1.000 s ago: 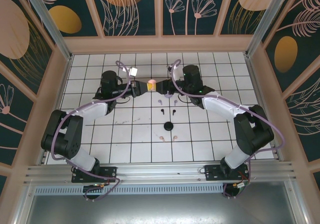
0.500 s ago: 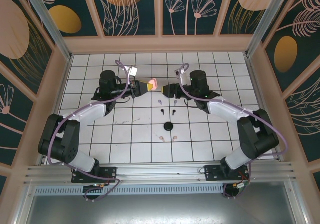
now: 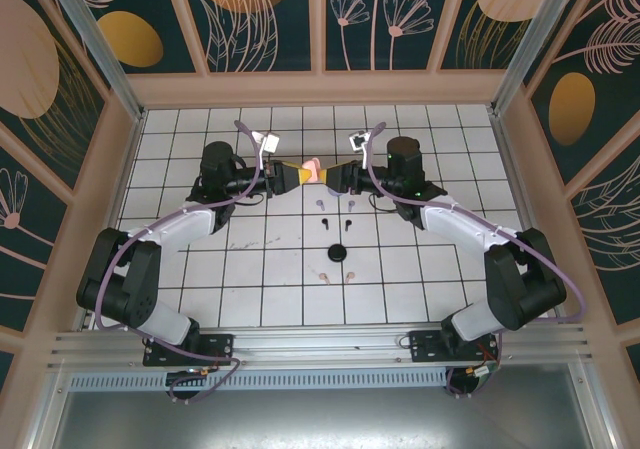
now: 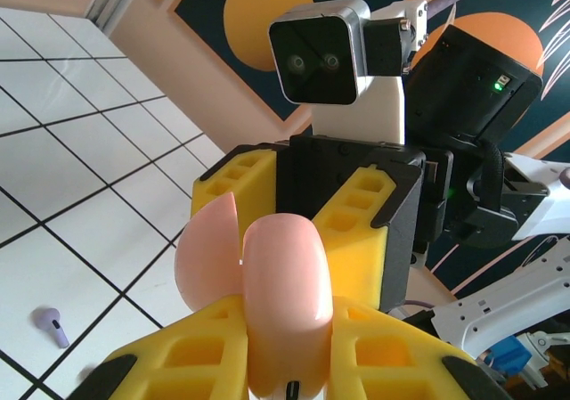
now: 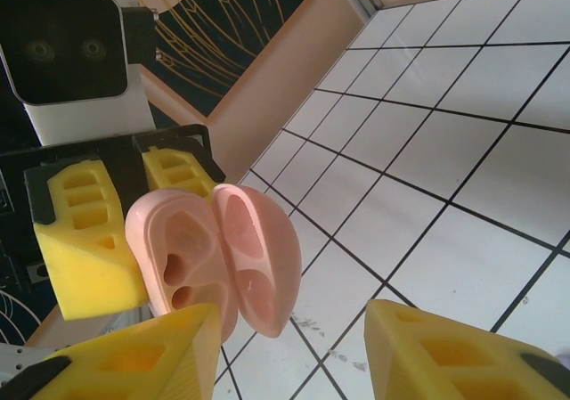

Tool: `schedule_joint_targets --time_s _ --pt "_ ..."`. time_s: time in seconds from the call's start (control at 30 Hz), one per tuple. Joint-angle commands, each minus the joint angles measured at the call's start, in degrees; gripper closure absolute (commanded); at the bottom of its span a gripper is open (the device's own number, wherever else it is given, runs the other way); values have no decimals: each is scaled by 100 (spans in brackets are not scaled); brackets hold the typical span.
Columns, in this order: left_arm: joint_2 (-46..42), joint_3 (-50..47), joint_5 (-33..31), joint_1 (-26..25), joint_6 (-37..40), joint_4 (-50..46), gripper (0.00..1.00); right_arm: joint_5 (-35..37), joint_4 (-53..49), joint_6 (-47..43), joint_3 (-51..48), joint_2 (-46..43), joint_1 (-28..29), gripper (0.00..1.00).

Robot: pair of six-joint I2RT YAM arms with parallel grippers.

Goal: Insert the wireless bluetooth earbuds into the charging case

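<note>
The left arm (image 3: 185, 224) and right arm (image 3: 450, 217) match: black motor joints, white shells on the links, black bases. A lilac cable (image 3: 100, 259) trails along each. The jaws are yellow blocks with moulded pockets, set in black holders. Above them sits a silver-and-white camera (image 4: 325, 48) with two lenses. A green light (image 4: 495, 85) glows on a black housing.

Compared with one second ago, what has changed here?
The right gripper drew back to the right, then returned to the pink case, jaws open. The left gripper kept holding the case; the earbuds on the table stayed in place.
</note>
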Motion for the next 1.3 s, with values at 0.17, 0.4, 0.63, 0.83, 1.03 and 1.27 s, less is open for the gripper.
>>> schedule_joint_targets --time_s 0.17,0.4,0.63,0.83,1.03,1.27 --pt "52 15 112 -95 -130 372 100 -153 424 137 44 4 -47 55" --pt "70 33 76 -178 -114 354 100 -204 454 181 99 66 -43 58" --pt "83 103 -11 -179 -56 302 100 -163 489 172 -120 -39 -47 61" --pt "157 187 -56 -179 -42 275 100 -100 518 172 -379 -215 -98 60" --pt "141 198 -47 -179 -60 285 100 -85 559 211 -399 -193 -113 60" --pt "114 143 -32 -179 -57 293 100 -171 617 285 -219 -78 -109 60"
